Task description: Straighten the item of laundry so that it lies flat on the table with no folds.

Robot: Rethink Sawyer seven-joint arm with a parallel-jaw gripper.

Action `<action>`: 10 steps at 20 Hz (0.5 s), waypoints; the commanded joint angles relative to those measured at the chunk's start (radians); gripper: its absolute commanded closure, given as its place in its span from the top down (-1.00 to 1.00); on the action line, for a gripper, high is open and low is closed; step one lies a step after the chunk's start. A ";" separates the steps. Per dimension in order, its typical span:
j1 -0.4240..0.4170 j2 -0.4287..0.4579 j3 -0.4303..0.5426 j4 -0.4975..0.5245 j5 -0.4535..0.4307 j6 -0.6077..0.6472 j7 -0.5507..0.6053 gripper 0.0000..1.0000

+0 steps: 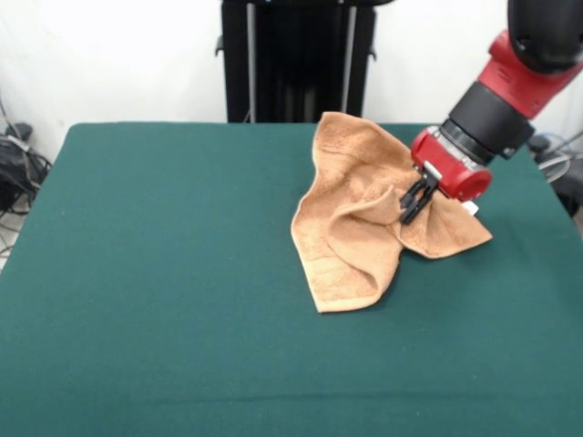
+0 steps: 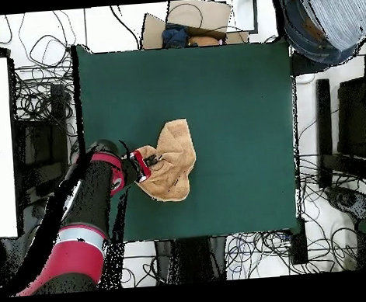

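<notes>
The item of laundry [image 1: 360, 214], a light orange-tan terry towel, lies crumpled on the dark green table [image 1: 164, 273]. In the front view it sits right of the table's middle and toward the far edge, bunched into broad folds: one lobe reaches up toward the far edge, another hangs down toward the near side with a woven border band along its lower hem, and a third corner spreads out to the right under the arm. The red and black arm comes in from the upper right, and its gripper [image 1: 417, 198] meets the towel at the crease where these folds gather. The black jaws are pinching a ridge of cloth there, pressed together on the fabric. In the overhead view the towel [image 2: 174, 167] lies left of the table's centre [image 2: 239, 122], and the gripper [image 2: 150, 163] holds it at its left edge, with the arm stretching away to the lower left.
</notes>
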 commanded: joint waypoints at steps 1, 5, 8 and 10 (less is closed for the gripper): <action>-0.023 -0.004 0.152 -0.038 0.074 0.015 -0.162 -1.00; -0.023 -0.008 0.162 -0.054 0.094 0.054 -0.168 -1.00; -0.025 -0.010 0.165 -0.057 0.100 0.064 -0.174 -1.00; -0.027 -0.012 0.168 -0.058 0.104 0.072 -0.178 -1.00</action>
